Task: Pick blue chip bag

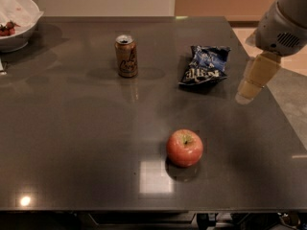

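Observation:
The blue chip bag (205, 65) lies crumpled on the dark table (76, 143), right of centre toward the back, dark blue with white lettering. My gripper (254, 78) comes in from the upper right on a grey arm. Its cream-coloured fingers (258, 73) point down and left and hang above the table, a short way to the right of the bag and apart from it. Nothing is in the gripper.
A bronze soda can (126, 55) stands upright left of the bag. A red apple (184, 147) sits nearer the front, below the bag. A white bowl (17, 20) with dark food stands at the back left corner. The table's right edge runs just beyond the gripper.

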Action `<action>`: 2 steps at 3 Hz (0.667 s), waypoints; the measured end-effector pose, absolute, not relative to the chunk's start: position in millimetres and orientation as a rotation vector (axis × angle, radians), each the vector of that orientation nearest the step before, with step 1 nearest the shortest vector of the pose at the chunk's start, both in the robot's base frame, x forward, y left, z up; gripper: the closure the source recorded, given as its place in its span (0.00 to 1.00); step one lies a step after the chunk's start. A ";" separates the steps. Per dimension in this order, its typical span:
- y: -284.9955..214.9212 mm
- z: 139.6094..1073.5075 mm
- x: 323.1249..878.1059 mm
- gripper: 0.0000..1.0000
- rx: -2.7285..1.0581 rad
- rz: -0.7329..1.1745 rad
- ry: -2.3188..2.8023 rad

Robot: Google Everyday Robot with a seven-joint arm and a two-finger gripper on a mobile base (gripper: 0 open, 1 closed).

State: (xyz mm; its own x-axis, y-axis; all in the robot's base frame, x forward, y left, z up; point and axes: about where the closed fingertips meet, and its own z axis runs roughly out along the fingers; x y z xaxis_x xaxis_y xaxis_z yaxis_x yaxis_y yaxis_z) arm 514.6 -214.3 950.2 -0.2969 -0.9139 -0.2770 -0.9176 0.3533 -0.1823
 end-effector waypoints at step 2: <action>-204.9 901.4 588.2 0.00 -1.431 0.042 2.364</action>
